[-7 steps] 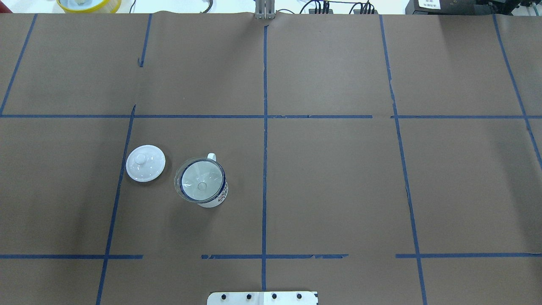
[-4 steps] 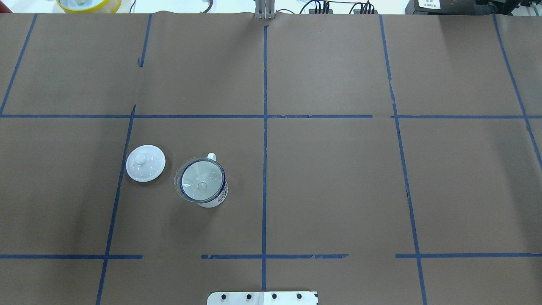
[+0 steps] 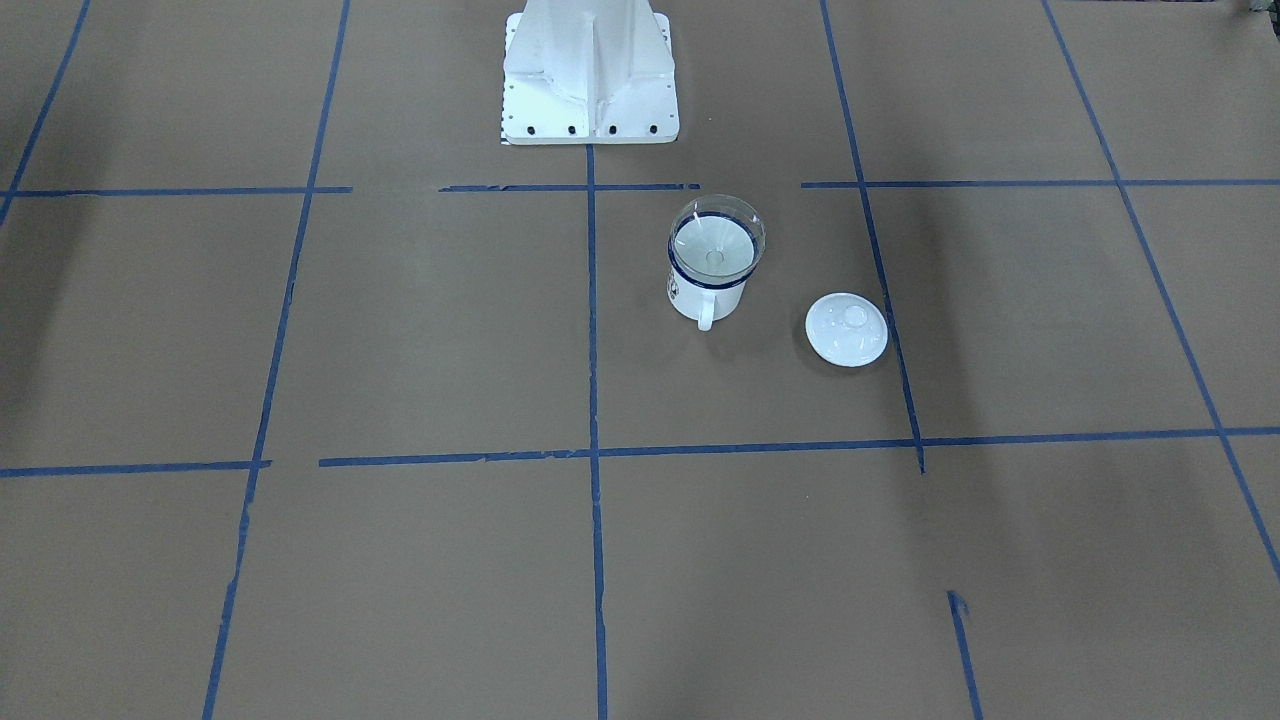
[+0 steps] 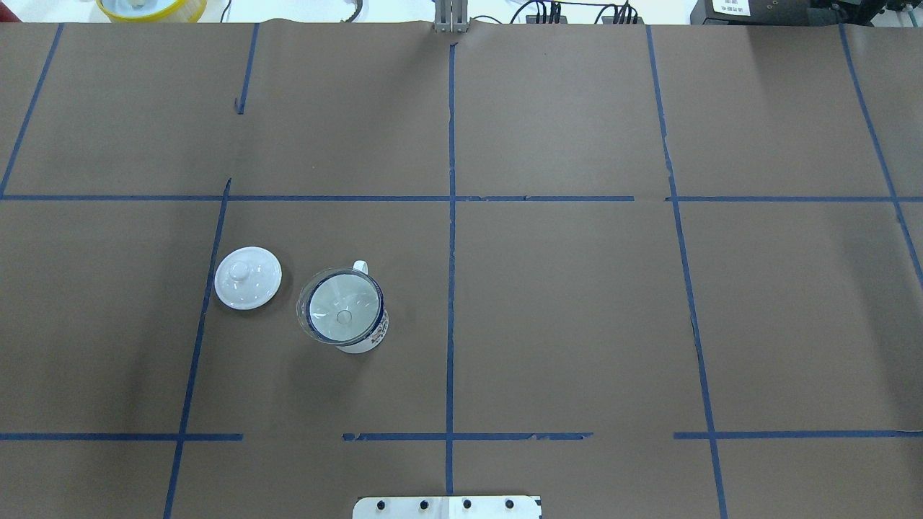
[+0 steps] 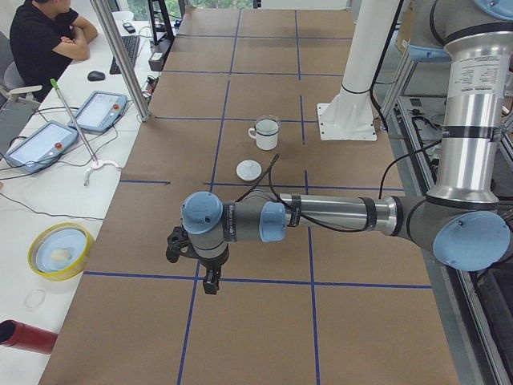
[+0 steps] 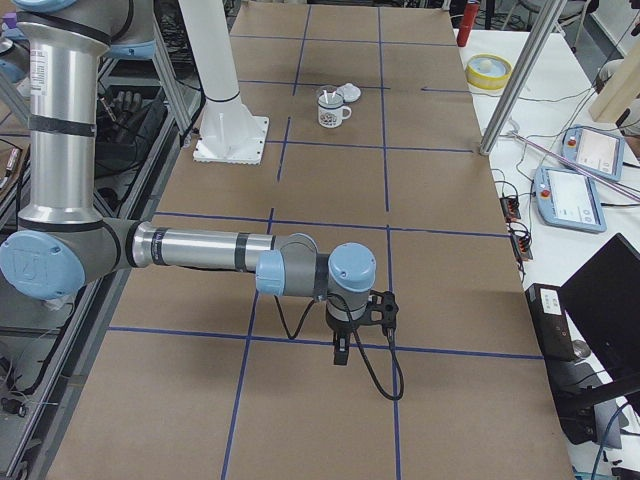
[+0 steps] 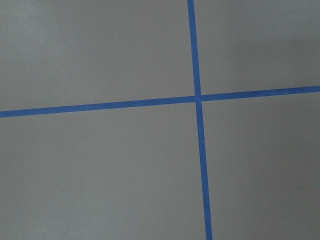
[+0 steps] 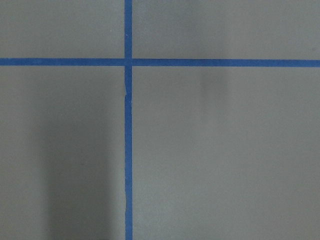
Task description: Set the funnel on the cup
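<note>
The clear funnel (image 4: pixel 339 310) sits rim-up in the white cup (image 4: pixel 369 337) with the dark blue rim, left of the table's centre line. Its spout points down inside the cup. Both also show in the front view, funnel (image 3: pixel 714 245) and cup (image 3: pixel 705 298), with the handle towards that camera. My left gripper (image 5: pixel 210 281) hangs over the table's left end, far from the cup; I cannot tell whether it is open or shut. My right gripper (image 6: pixel 342 352) hangs over the right end; I cannot tell its state either. Both wrist views show only brown paper and blue tape.
A white round knobbed lid (image 4: pixel 247 277) lies on the table just left of the cup. The robot's white base plate (image 3: pixel 590 70) stands at the near middle edge. A yellow bowl (image 5: pixel 60 250), tablets and a seated operator are on the side bench.
</note>
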